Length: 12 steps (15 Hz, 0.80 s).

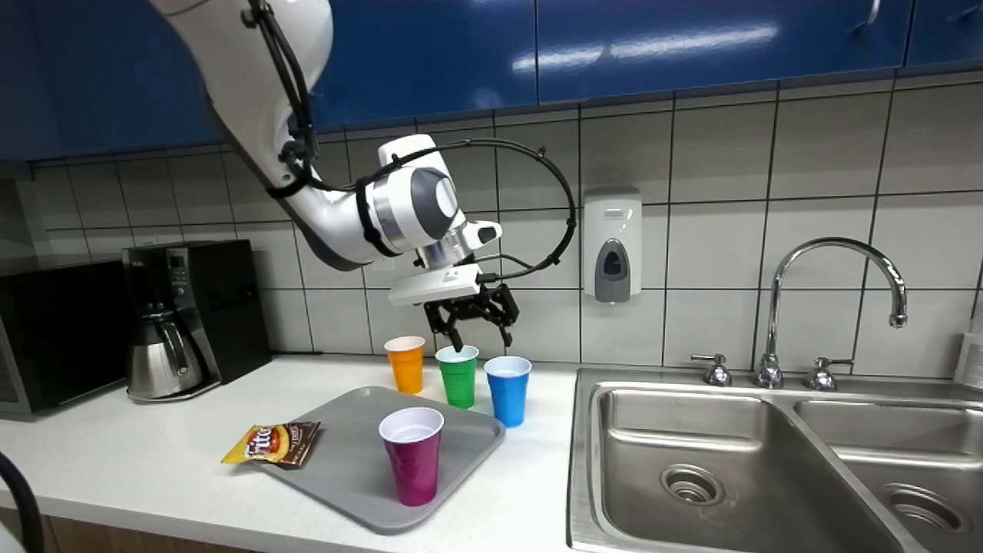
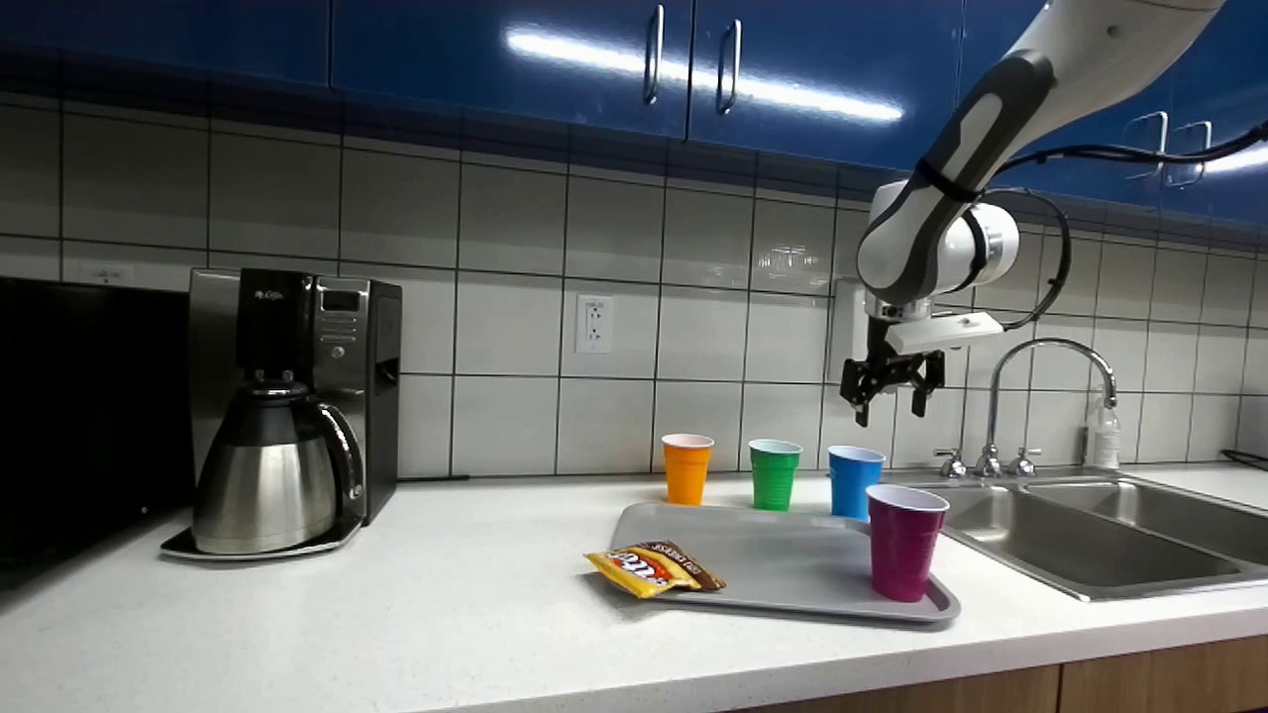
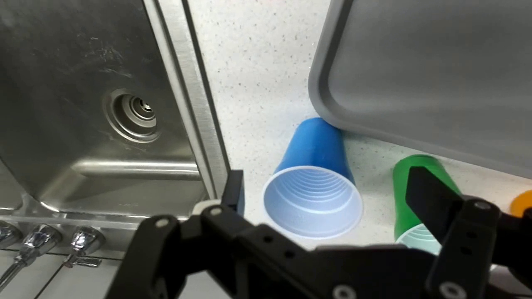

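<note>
Jaws spread wide above the blue cup (image 3: 312, 178), and a shift toward the sink before the drop looks best to miss the green cup (image 2: 774, 477).

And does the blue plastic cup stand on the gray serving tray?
No: the wrist view shows the blue plastic cup on the speckled white countertop, just outside a rounded corner of the gray serving tray.

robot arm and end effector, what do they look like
The arm is white with rounded segments and dark grey panels. Black straps wrap it, and black cables run along it and bow out in a wide loop. A flat white housing adjoins the end effector, which is black, angular and two-fingered.
</note>
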Available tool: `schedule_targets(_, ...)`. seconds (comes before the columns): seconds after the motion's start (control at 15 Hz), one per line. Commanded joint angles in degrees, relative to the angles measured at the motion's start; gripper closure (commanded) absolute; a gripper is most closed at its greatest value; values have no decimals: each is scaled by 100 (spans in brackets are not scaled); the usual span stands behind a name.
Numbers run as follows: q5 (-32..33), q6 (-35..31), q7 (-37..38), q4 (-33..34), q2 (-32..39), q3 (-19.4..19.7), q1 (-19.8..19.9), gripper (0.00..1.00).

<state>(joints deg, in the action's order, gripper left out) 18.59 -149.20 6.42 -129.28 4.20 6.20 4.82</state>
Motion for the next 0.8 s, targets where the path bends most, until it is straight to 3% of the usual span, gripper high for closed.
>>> schedule_targets(0.0,99,306,301,661,493,155,21,0)
schedule_targets(0.73,-335,732,816,1775,1533,560,-24,0)
